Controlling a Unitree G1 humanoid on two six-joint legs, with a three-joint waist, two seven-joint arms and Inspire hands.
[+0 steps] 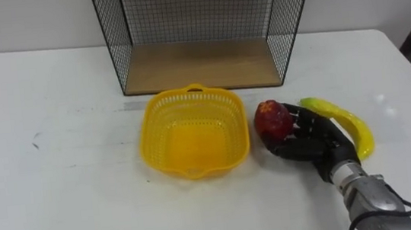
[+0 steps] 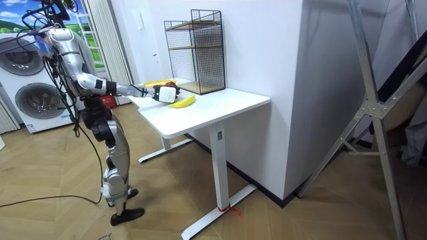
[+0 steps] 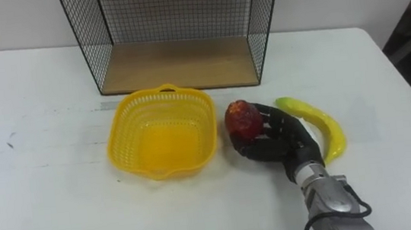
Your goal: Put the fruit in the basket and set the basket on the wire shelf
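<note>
Left eye view: right hand (image 1: pixel 309 144) gripped red apple (image 1: pixel 272 119).
Yellow basket (image 1: pixel 160 131) sat just L of it, banana (image 1: pixel 348 123) R.

The robot's right hand (image 1: pixel 309 141) has black fingers and a black palm, joined by a ribbed silver cuff to a grey forearm with a black cable looping beside it. Its body and legs are silver-grey with dark joints and feet.

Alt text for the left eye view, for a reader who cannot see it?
The robot's right hand is curled round a red fruit, just right of an empty yellow basket on a white table. A banana lies beside the hand; a wire shelf stands behind.
</note>
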